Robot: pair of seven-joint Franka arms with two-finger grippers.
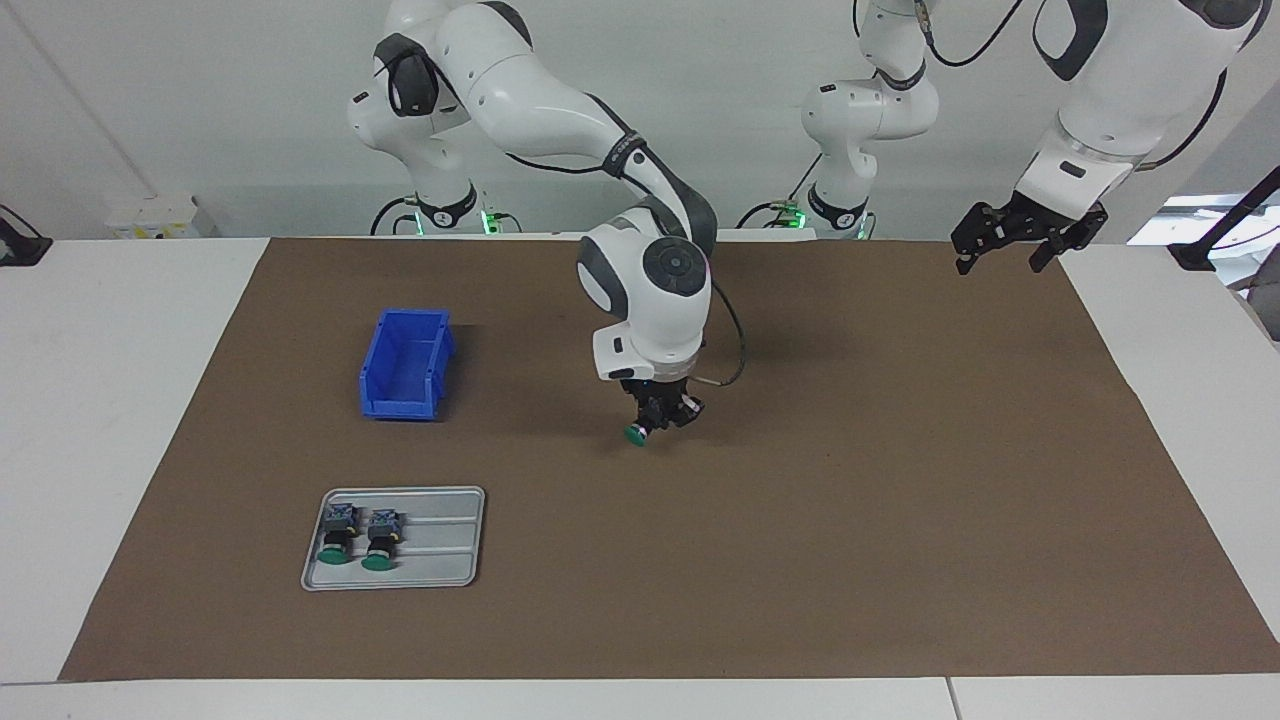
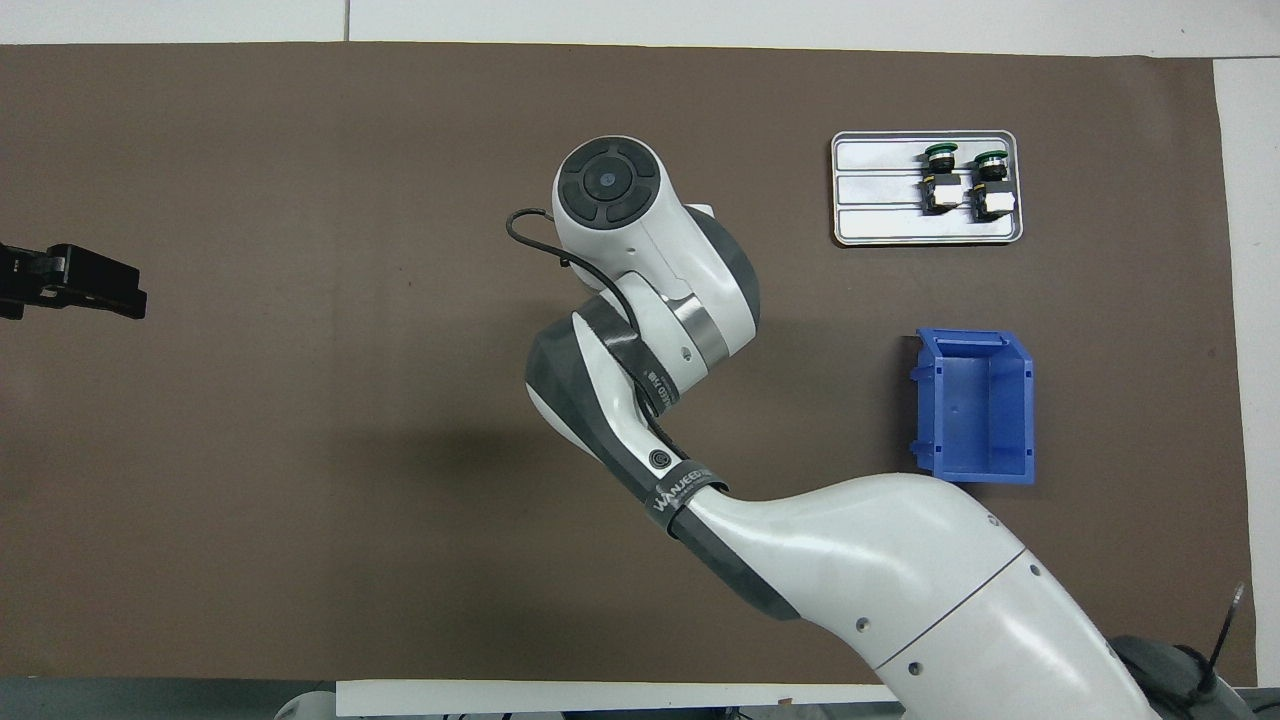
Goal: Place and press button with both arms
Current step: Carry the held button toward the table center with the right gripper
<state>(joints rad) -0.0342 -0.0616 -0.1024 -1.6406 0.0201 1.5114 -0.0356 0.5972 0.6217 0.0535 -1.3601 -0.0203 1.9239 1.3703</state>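
My right gripper [image 1: 657, 418] is shut on a green-capped button [image 1: 637, 434] and holds it low over the middle of the brown mat, cap tilted down. In the overhead view the right arm's wrist [image 2: 610, 195] hides both. Two more buttons [image 1: 336, 537] [image 1: 381, 541] lie side by side on the grey tray [image 1: 440, 568], at the right arm's end; they also show in the overhead view [image 2: 940, 176] [image 2: 994, 184]. My left gripper [image 1: 1000, 260] waits open and empty in the air over the mat's edge at the left arm's end, also in the overhead view [image 2: 95, 285].
An empty blue bin [image 1: 405, 365] stands on the mat nearer to the robots than the tray; it also shows in the overhead view [image 2: 975, 405]. The tray [image 2: 880, 215] has one bare slot toward the mat's middle. The brown mat [image 1: 850, 480] covers most of the white table.
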